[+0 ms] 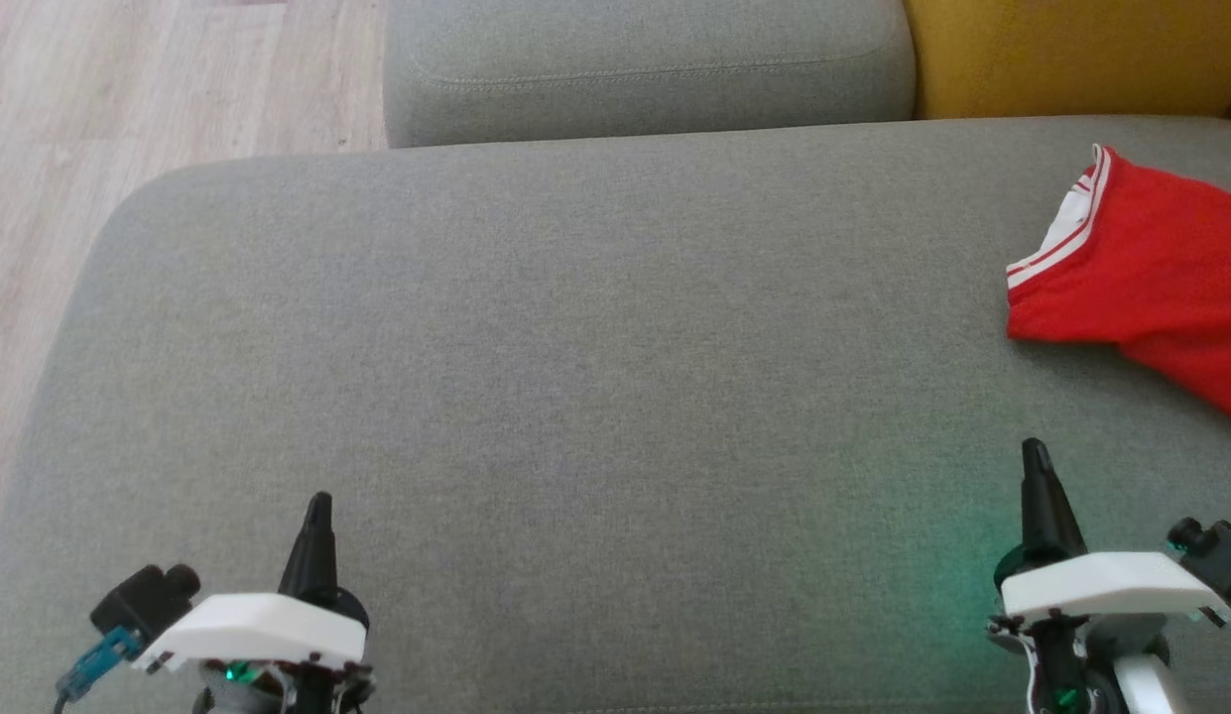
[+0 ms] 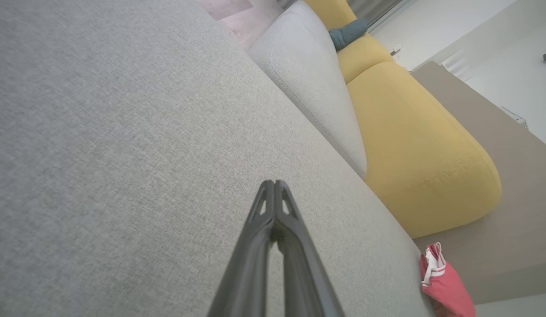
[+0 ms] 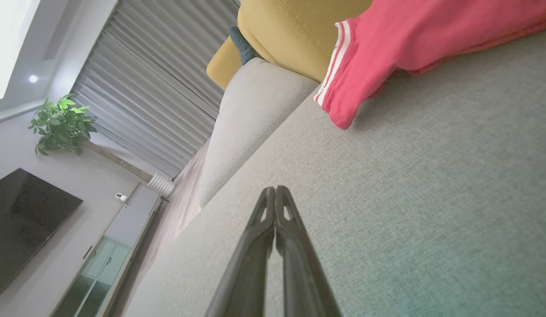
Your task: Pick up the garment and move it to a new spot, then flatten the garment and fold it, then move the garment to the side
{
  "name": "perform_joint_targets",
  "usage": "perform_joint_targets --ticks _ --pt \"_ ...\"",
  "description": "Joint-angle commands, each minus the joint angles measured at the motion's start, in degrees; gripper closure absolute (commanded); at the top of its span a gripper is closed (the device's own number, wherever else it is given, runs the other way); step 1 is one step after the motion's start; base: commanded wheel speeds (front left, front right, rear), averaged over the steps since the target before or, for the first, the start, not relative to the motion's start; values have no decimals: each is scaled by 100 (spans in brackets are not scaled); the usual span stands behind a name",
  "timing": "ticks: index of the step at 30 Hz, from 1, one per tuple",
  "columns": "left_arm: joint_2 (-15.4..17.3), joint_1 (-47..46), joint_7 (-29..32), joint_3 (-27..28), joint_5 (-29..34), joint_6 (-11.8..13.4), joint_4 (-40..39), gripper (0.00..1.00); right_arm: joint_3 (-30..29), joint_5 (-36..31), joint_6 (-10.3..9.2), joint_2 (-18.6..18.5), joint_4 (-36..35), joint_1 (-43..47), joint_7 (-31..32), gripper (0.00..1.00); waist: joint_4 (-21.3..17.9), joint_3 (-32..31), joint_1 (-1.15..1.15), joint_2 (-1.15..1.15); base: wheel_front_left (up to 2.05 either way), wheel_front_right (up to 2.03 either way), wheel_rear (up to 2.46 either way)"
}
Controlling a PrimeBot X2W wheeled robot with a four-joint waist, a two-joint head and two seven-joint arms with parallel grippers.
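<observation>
Garment [image 1: 1141, 268]: red with white-striped trim, lying bunched on the far right of the seat and running past the head view's right edge. Nothing touches it.
Seat [image 1: 575, 347]: a wide grey sofa cushion, bare across its middle and left.
Left gripper [image 1: 318, 504]: at the near left over the seat, well apart from the garment. Its fingers are pressed together and hold nothing.
Right gripper [image 1: 1035, 451]: at the near right. The garment lies beyond its tips and a little to the right, not touching. Its fingers meet tip to tip and are empty.
Back cushions: a grey one [image 1: 645, 59] stands behind the seat's middle. A yellow one [image 1: 1071, 50] is to its right, behind the garment.
Floor [image 1: 129, 99]: pale wood, left of the sofa.
Room: the right wrist view shows a grey curtain [image 3: 158, 88], a leafy plant [image 3: 61, 123] and a dark screen [image 3: 22, 220].
</observation>
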Motion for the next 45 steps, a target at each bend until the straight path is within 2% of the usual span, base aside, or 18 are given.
perform_joint_targets --ticks 1,45 --pt "75 -334 25 149 -138 -51 -163 100 5 153 -2 -42 -225 -308 25 100 1 0 0 0 0 0 0" --pt "73 -618 729 796 -2739 -534 -120 100 -333 2924 -4 -45 -393 -393 647 100 30 -13 0 0 0 0 0"
